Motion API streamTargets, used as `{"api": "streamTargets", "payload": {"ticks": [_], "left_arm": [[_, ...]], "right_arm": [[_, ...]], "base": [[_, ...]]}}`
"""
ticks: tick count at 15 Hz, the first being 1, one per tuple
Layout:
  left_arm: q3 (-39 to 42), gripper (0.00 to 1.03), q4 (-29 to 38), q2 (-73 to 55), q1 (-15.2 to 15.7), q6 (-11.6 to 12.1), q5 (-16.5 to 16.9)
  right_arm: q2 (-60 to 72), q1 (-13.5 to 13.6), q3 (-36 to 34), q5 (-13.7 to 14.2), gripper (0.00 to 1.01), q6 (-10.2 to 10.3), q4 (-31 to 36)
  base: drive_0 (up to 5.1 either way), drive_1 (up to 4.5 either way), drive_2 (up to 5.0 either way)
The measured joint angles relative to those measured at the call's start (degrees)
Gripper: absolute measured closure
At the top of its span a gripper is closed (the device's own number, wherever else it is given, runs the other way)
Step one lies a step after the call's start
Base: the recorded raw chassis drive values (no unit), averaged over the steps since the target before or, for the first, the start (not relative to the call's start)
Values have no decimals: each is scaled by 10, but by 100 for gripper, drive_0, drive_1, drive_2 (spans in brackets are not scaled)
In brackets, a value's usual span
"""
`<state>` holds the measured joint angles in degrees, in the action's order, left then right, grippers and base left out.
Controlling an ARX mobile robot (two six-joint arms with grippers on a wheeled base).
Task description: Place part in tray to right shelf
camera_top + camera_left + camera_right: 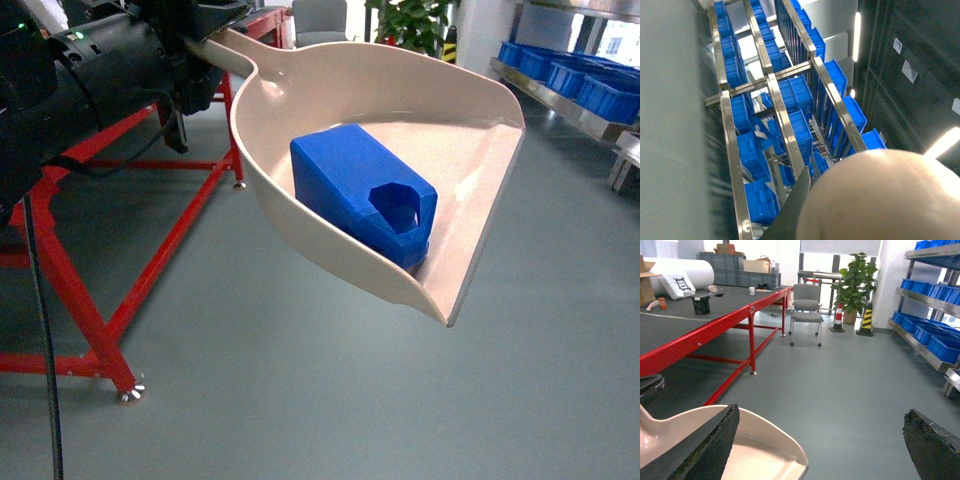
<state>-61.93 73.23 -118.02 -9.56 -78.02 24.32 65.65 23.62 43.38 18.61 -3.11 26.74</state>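
The blue part lies on its side inside the beige tray, handle hole toward the open front edge. The tray hangs in the air above the floor. My left gripper at the upper left is shut on the tray's handle. In the left wrist view the tray's rounded back fills the bottom beside one dark finger. My right gripper is open with nothing between its fingers; the tray sits at its lower left. The right shelf carries blue crates at the far right.
A red-framed table stands on the left, its leg near the tray. The right wrist view shows the table, a grey chair, a plant, a striped cone and the shelf. Grey floor lies between.
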Motion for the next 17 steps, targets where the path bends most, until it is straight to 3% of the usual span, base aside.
{"api": "streamTargets", "payload": {"ticks": [17], "left_arm": [[-1,91,0,0,0,0,0]], "right_arm": [[3,0,0,0,3,0,0]], "base": [[-19,405,-443]]}}
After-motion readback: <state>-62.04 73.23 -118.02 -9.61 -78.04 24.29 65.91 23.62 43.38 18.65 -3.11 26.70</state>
